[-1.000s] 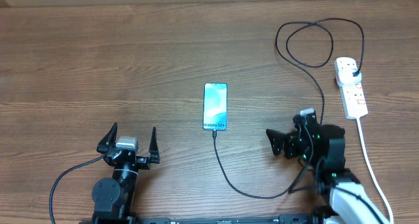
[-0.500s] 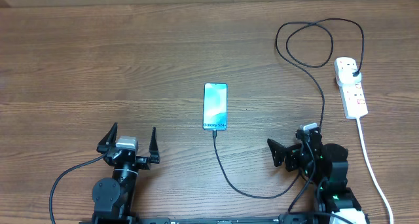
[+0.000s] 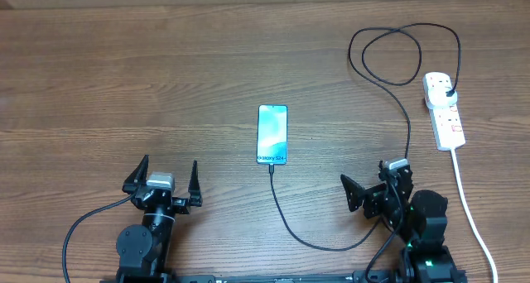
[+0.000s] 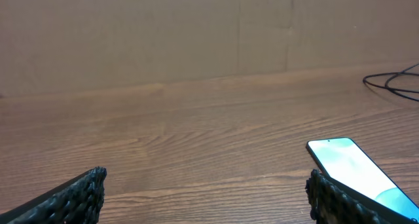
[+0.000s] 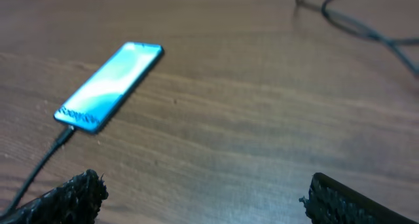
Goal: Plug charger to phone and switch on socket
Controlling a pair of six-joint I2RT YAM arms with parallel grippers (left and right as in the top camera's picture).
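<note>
The phone [image 3: 272, 134] lies flat mid-table, teal screen up, and shows in both wrist views [image 4: 357, 171] [image 5: 108, 86]. The charger, a thin black cable [image 3: 286, 221], has its tip at the phone's near short edge; it curves right, loops at the back [image 3: 403, 55], and ends in a black plug [image 3: 448, 89] in the white socket [image 3: 443, 111] at the far right. My left gripper [image 3: 166, 177] stands open at the front left, nothing between its fingers [image 4: 78, 194]. Right of the phone, near the front edge, my right gripper [image 3: 373, 182] is open and empty too.
The socket's thick white cord [image 3: 468, 213] runs down the right side past my right arm to the front edge. A brown wall [image 4: 196, 34] stands behind the table's far edge. Bare wood lies left of the phone.
My right arm has drawn back toward the front edge, its gripper still open. The left arm, phone, cable and socket have not moved.
</note>
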